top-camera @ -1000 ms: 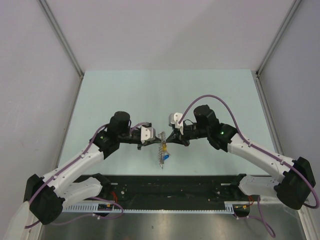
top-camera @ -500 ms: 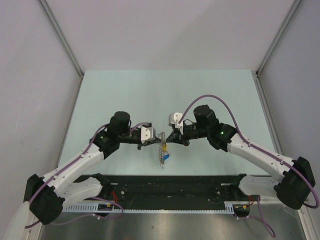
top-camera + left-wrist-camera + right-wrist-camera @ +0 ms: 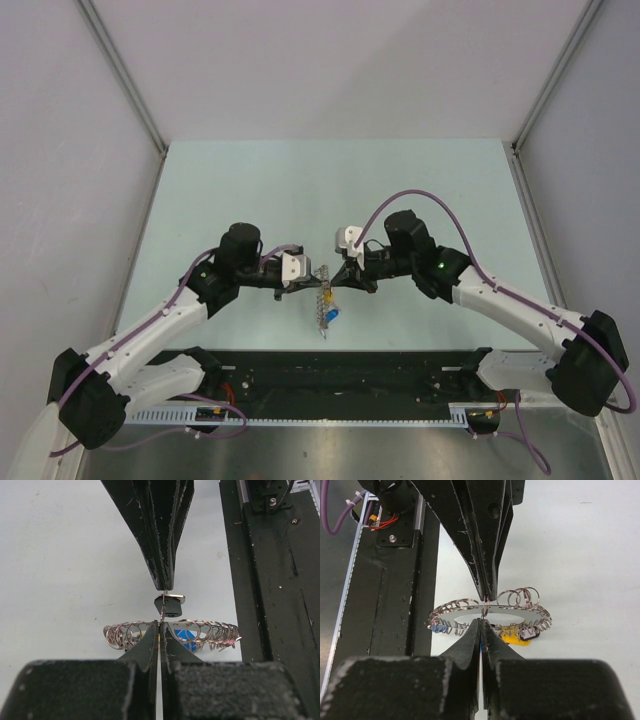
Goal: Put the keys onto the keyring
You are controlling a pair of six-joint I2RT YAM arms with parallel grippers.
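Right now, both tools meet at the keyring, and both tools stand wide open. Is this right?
Not quite. The left tool and the right tool do meet at the keyring, but both are shut, not wide open. Each wrist view shows its own fingers pressed together at the ring's edge.

Pale mint-green flat tabletop (image 3: 250, 180). A long black metal base rail (image 3: 350, 372) lies across its near edge.
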